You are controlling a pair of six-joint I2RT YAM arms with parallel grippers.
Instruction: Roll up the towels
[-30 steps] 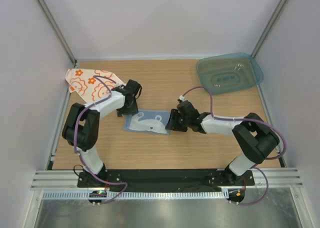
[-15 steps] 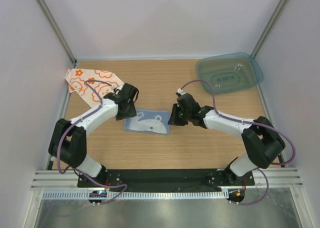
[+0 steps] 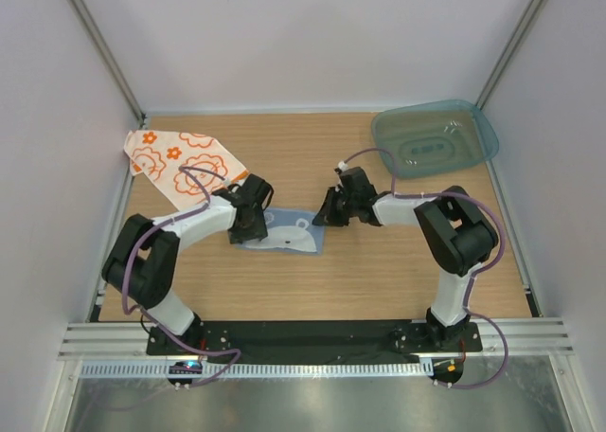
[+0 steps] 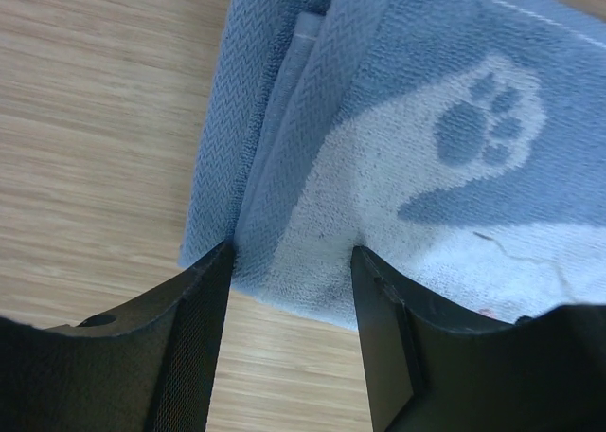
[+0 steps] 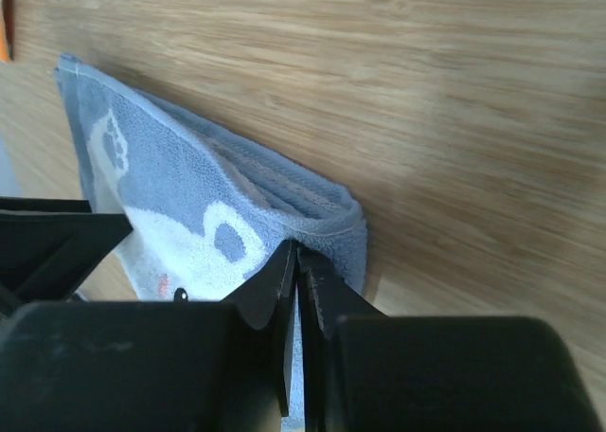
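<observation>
Looking through the left wrist camera, I see the left claw [image 4: 289,261] spread wide, one finger on either side of a folded corner of the blue towel [image 4: 426,167]. That towel is light blue terry, folded in layers, with a white figure and a blue paw print. The right claw [image 5: 292,257] has its fingers pressed together, tips against the towel's opposite folded edge; I cannot tell whether cloth is pinched. The white towel [image 3: 180,162] with orange flowers lies flat on the worktop [image 3: 360,271] behind the left claw
</observation>
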